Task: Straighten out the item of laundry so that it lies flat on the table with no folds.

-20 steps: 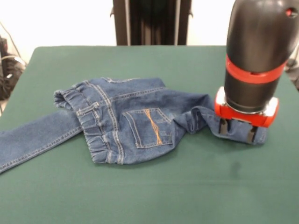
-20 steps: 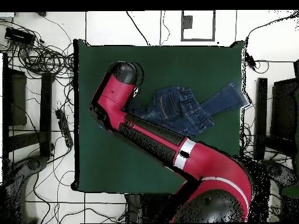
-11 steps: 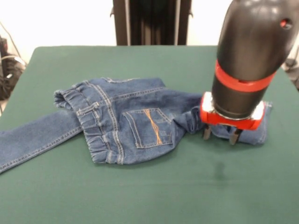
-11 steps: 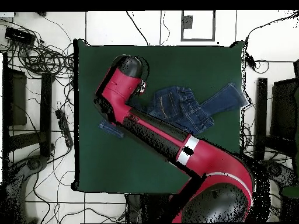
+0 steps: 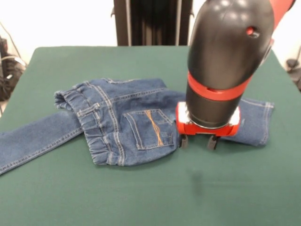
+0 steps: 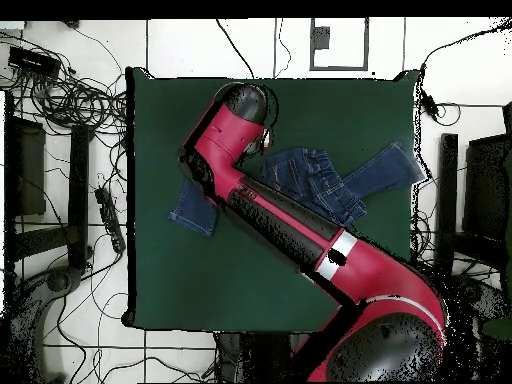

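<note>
From the front view's near edge of the table (image 5: pixel 141 197) the felt is bare up to the jeans (image 5: pixel 127 122), which lie across the middle: one leg runs off toward the left edge, the seat sits bunched with its waistband doubled over. The gripper (image 5: pixel 199 141) now hangs just above the crotch, fingers spread and holding nothing, having been over the right leg a second ago and moved toward the seat. That leg, then more hidden by the tool, still lies toward the right edge as before, so no fold is gone; the seat probably comes next. Both views show the leg's cuff end past the arm; only the front view shows the fingers.
</note>
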You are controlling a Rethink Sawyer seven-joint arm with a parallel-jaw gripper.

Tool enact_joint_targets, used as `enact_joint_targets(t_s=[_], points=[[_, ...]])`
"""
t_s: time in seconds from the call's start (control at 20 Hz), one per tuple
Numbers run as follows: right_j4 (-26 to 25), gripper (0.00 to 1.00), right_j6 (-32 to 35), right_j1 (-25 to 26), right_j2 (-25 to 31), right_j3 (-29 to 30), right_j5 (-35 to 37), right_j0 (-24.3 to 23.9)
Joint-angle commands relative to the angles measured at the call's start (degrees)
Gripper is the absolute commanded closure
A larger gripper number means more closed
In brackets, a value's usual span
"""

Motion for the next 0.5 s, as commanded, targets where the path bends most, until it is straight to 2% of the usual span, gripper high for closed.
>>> enact_joint_targets(t_s=[0.05,0.5], points=[[1.17,0.0,-14.96,3.03,-0.65,-3.14,-5.1,-0.12],[1.35,0.0,-17.58,2.76,-0.66,-4.08,-6.87,-0.65]])
